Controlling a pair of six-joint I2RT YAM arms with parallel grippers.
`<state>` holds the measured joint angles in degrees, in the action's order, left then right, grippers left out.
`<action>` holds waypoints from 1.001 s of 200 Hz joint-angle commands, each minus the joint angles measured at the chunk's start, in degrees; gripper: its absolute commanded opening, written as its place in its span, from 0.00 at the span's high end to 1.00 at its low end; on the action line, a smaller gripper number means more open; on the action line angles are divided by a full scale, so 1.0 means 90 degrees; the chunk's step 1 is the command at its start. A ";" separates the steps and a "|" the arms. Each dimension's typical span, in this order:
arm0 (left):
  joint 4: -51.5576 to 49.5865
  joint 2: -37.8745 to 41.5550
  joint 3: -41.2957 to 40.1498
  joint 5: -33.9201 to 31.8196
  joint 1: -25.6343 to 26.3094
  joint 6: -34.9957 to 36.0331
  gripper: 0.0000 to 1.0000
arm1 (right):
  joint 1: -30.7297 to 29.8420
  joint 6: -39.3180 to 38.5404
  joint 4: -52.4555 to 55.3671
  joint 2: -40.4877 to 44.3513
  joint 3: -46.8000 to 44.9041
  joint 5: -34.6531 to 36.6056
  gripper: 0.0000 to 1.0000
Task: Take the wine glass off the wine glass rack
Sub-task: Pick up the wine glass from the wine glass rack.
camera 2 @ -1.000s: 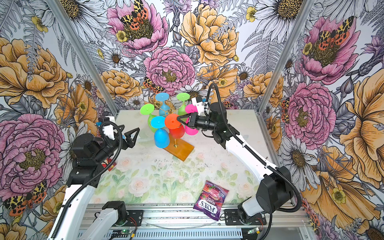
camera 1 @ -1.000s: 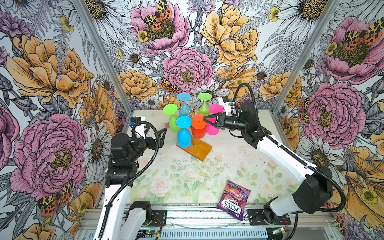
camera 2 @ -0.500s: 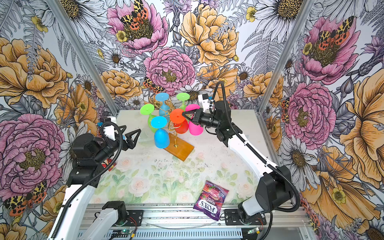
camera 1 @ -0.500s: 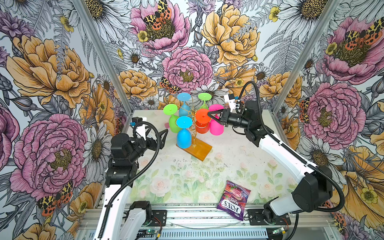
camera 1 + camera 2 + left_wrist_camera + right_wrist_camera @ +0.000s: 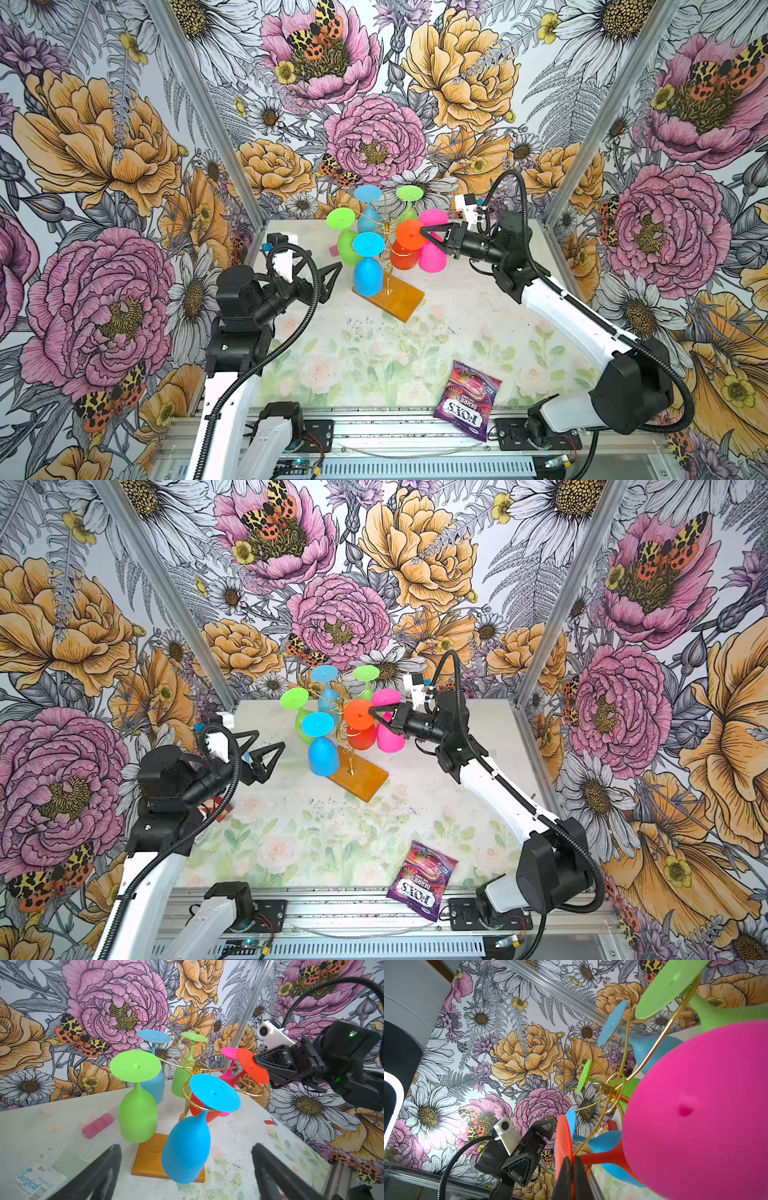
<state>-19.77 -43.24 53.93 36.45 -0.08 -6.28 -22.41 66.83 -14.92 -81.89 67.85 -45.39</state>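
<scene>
Right gripper (image 5: pixel 422 235) clamped tight on foot rim of orange wine glass (image 5: pixel 409 236), glass tilted at right side of wine glass rack (image 5: pixel 397 297), rack centre-far on table (image 5: pixel 457 324), left gripper (image 5: pixel 271 738) spread wide, empty, left of rack.

1. The thin gold wire wine glass rack (image 5: pixel 197 1067) is polished metal, smooth and shiny.
2. The rectangular honey-brown base (image 5: pixel 149 1157) is wood, smooth, with a soft satin sheen.
3. The orange-red wine glass (image 5: pixel 252 1069) is matt and smooth, and looks like soft plastic.
4. The purple sweets bag (image 5: pixel 467 399) is glossy, crinkled foil.
5. The white floral tabletop (image 5: pixel 478 299) is matt and scuffed, with dark specks.
</scene>
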 commanded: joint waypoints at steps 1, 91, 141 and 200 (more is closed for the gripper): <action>-0.0101 -0.0070 0.0247 0.0428 0.0073 -0.0178 0.01 | 0.0056 0.0130 -0.0460 0.0348 -0.0127 -0.0141 1.00; -0.0525 -0.0642 0.0788 0.0449 0.0375 -0.0331 0.01 | 0.0223 0.0280 -0.0717 0.0828 -0.0716 -0.0380 1.00; -0.0562 -0.0939 0.1211 0.0354 0.0833 -0.0480 0.01 | 0.0228 0.0648 -0.1245 0.0918 -0.1074 -0.0602 1.00; -0.0563 -0.1472 0.1745 0.0199 0.1554 -0.0786 0.02 | 0.0232 0.0434 -0.0855 0.1186 -0.1297 -0.0867 1.00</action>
<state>-24.53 -55.29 67.61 39.44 12.36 -11.27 -20.64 72.16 -22.83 -74.26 56.51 -50.94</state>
